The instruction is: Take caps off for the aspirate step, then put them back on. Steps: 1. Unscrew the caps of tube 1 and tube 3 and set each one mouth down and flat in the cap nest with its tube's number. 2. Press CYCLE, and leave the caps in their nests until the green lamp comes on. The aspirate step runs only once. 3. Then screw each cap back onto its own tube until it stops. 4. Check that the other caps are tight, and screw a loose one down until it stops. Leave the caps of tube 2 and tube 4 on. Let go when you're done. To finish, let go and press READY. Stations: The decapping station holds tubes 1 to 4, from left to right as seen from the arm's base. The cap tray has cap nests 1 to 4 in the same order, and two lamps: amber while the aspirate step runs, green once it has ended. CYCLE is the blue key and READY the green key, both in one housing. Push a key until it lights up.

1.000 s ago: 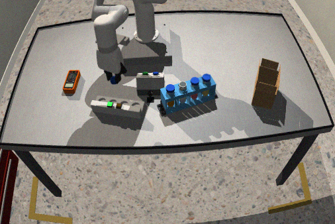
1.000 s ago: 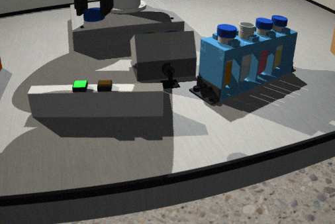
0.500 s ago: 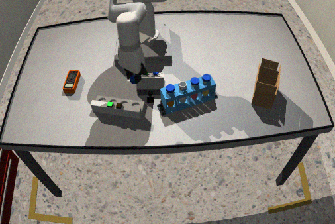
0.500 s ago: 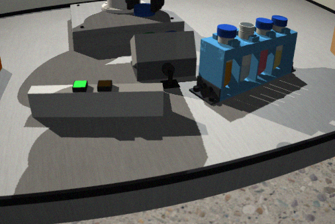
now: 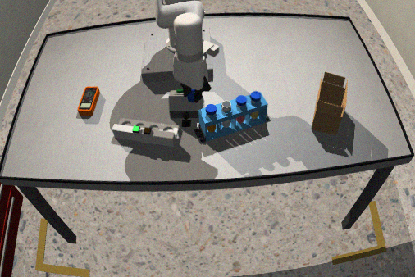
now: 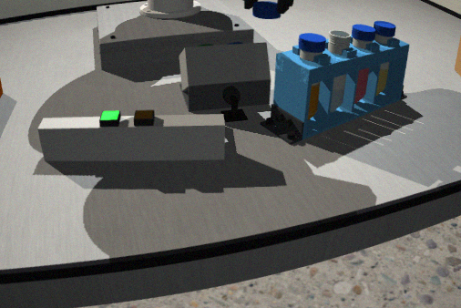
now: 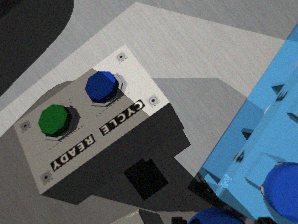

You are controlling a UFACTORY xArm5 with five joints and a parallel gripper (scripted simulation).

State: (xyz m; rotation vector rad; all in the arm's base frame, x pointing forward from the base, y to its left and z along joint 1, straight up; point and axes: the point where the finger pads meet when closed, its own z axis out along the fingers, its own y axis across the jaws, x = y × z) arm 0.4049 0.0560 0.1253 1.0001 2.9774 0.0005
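My gripper [image 6: 266,2] is shut on a blue cap [image 6: 266,9] and holds it in the air above the grey key housing [image 6: 224,75], left of the blue tube rack [image 6: 339,75]. The cap's edge shows at the bottom of the wrist view [image 7: 215,217]. In the rack, one tube [image 6: 339,39] stands open, second from the left in this view; the other three carry blue caps. The wrist view shows the blue CYCLE key [image 7: 101,87] and the green READY key [image 7: 53,120], both unlit. On the cap tray [image 6: 132,136] the green lamp [image 6: 109,117] is lit and the amber lamp [image 6: 144,117] is dark.
The arm's base plinth [image 6: 169,38] stands behind the key housing. An orange multimeter [image 5: 88,100] lies at the left of the table. A cardboard box [image 5: 330,108] stands at the right.
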